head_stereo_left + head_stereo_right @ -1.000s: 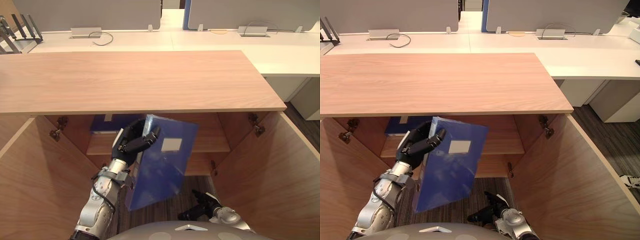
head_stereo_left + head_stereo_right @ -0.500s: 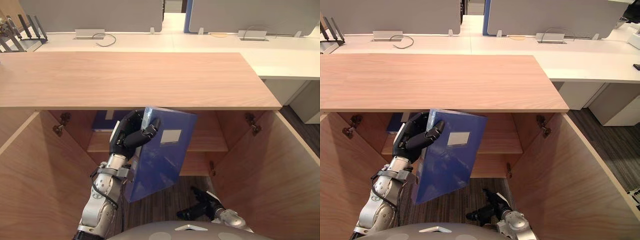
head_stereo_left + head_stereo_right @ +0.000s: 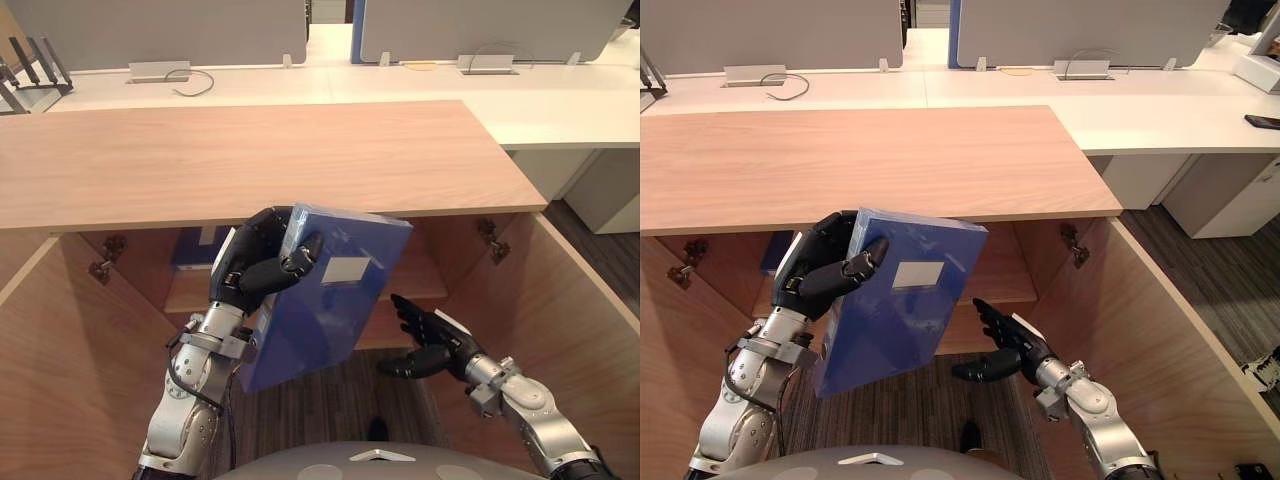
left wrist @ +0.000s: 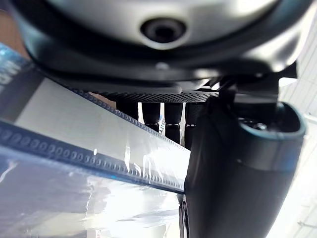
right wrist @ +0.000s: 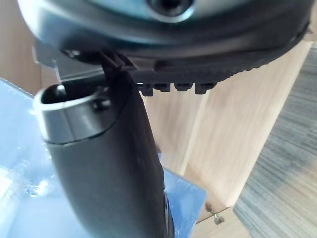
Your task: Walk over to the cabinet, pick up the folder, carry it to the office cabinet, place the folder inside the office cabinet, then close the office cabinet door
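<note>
The fingers and thumb of the left hand [image 3: 252, 272] curl round the upper-left corner of the folder [image 3: 330, 305], tilted at frame centre before the open cabinet [image 3: 250, 160]. The right hand [image 3: 432, 340], fingers spread and empty, hangs lower right. On the shelf [image 3: 422, 282], 1 blue item [image 3: 190, 252] lies mostly hidden.

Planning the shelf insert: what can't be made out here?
- Blue item on the shelf: eye views, mostly behind the cabinet top and left hand.
- Back face of the folder: turned away from both eyes.
- Its label text: too small.
- Cabinet doors, outer edges: cut off by eye views' borders.
- Lower shelf: partly behind folder, right hand.
</note>
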Available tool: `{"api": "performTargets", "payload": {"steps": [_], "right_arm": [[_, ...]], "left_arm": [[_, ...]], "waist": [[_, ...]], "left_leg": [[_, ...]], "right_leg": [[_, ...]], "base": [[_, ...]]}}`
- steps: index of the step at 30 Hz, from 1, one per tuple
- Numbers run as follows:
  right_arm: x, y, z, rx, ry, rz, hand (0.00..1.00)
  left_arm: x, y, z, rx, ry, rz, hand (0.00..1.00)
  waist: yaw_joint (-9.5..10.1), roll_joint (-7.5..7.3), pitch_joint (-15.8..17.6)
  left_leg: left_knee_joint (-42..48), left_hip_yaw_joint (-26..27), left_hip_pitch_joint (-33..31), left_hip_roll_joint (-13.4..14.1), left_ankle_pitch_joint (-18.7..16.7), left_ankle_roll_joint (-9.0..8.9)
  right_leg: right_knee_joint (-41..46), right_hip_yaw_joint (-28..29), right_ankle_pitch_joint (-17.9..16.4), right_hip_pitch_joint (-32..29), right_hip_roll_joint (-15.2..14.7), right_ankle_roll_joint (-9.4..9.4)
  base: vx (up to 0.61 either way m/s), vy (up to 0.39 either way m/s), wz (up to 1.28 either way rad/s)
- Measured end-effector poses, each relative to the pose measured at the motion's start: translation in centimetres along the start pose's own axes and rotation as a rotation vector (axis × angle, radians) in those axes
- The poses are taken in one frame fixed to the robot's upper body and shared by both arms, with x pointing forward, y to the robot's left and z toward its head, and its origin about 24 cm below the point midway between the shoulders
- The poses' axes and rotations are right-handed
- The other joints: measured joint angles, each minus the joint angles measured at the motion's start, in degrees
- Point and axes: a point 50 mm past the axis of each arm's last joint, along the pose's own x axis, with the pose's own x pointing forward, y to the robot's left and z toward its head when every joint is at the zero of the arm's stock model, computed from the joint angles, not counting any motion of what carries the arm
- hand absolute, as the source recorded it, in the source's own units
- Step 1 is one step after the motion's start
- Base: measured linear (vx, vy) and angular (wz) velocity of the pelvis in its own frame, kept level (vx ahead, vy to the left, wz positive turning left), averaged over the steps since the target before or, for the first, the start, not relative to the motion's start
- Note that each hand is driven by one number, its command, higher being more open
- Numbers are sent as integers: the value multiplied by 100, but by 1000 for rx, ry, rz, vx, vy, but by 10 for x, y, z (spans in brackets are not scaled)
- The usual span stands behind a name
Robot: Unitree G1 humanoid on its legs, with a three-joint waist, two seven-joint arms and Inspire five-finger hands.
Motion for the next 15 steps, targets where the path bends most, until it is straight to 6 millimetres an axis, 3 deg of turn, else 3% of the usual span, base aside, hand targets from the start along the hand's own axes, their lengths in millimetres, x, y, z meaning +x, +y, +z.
{"api": "performTargets", "payload": {"steps": [8,15], "right_arm": [[1,-1,11,81,-78,21,100],[11,20,40,179,-265,78,100]], "left_arm": [[0,4,10,-56,-78,4,0],[0,4,9,-104,-88,8,0]], "waist": [[0,40,-105],[-18,54,-114]], "left_leg": [[22,43,1,2,-28,14],[94,65,-19,16,-63,22]], "right_leg": [[-2,42,15,-6,12,1],[-3,61,36,-1,22,-12]], "base": [[-5,4,-2],[-10,2,-2]]}}
